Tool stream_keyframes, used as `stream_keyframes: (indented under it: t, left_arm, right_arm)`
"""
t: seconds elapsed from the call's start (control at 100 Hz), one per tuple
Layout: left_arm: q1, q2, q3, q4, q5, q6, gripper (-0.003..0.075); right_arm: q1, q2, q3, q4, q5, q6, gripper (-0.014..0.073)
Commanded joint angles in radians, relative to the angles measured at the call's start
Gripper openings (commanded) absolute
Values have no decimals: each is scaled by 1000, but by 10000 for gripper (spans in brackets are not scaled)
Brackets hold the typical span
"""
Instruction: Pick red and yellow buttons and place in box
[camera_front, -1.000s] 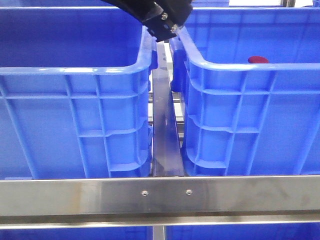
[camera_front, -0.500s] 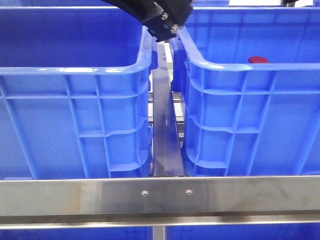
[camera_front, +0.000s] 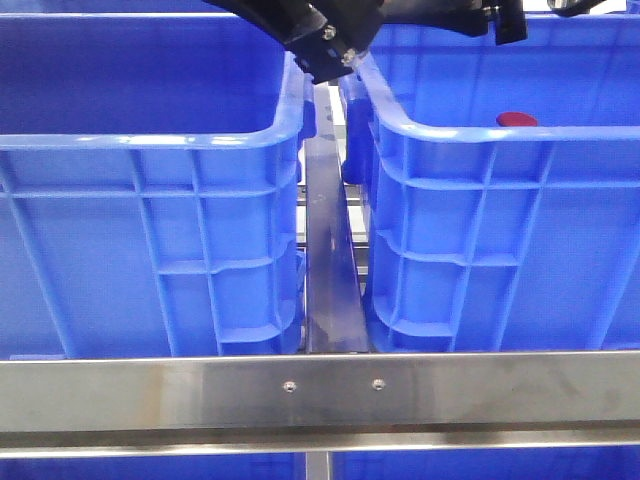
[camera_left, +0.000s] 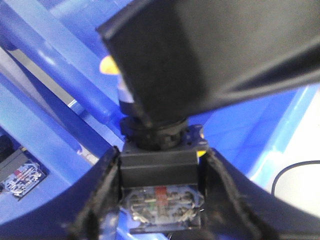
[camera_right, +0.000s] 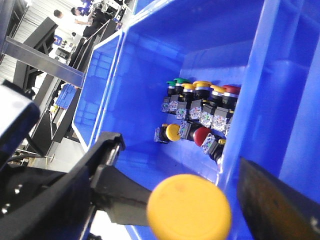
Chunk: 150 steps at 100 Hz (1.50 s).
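My left gripper (camera_front: 330, 45) hangs over the gap between two blue crates, the left box (camera_front: 150, 140) and the right box (camera_front: 480, 135). In the left wrist view it (camera_left: 161, 160) is shut on a push button's black body (camera_left: 160, 172) with a clear contact block. A black finger of the other arm hides the button's top. In the right wrist view a yellow button cap (camera_right: 190, 207) sits between the wide-apart fingers of my right gripper (camera_right: 180, 167), which is open. A dark red button cap (camera_front: 516, 120) shows inside the right box.
The right wrist view shows a blue crate (camera_right: 150, 75) with several green, yellow and red push buttons (camera_right: 200, 112) heaped in one corner. A steel rail (camera_front: 330, 250) runs between the crates and a steel bar (camera_front: 320, 390) crosses the front.
My right arm has come into the front view at the top right, beside the left gripper. The left gripper and the crates have not moved.
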<state>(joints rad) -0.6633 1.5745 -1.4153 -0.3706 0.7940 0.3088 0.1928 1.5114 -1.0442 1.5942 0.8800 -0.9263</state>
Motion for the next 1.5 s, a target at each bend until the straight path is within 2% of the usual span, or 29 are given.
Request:
stream_keyframes:
  t: [0.0, 0.1, 0.17, 0.24, 0.29, 0.36, 0.43, 0.48, 0.6, 0.67, 0.8, 1.01, 1.23, 1.49]
  left_arm:
    - [-8, -41, -32, -34, -57, -1, 148]
    - [-8, -41, -32, -34, -57, -1, 148]
    - [-8, -41, -32, -34, -57, -1, 148]
    - [-8, -41, -32, -34, -57, -1, 148]
    - [-8, -41, -32, -34, -57, -1, 150]
    - [-8, -41, -32, -34, -59, -1, 176]
    - [-8, -41, -32, -34, -59, -1, 249]
    - [-8, -41, -32, -34, -59, -1, 327]
    - [-8, -41, -32, -34, -59, -1, 569]
    - [-8, -41, -32, -34, -59, -1, 643]
    - [-8, -43, -32, -34, -55, -1, 648]
    - [-8, -63, -32, -34, -53, -1, 640]
    - [-8, -69, -32, -34, -49, -1, 638]
    - [-8, -69, -32, -34, -47, -1, 638]
  right_arm:
    - [1, -35, -34, 65, 26, -3, 610]
    - [1, -35, -34, 65, 33, -3, 607]
    - [1, -35, -34, 65, 42, -3, 556]
    - [1, -35, -34, 65, 48, -3, 439]
    - [1, -35, -34, 65, 48, -3, 324]
    - [1, -35, -34, 65, 49, -3, 218]
    - [1, -35, -34, 65, 49, -3, 192]
    - [1, -35, -34, 65, 49, -3, 192]
    - [1, -35, -34, 65, 49, -3, 192]
    - [-4, -35, -34, 72, 47, -3, 192]
    - [-62, -35, -66, 71, 47, -3, 192]
    - [-246, -35, -146, 59, 45, -37, 192]
    - [-390, -35, -156, 21, -55, -280, 192]
    - [-400, -26, -156, -32, -364, -541, 192]
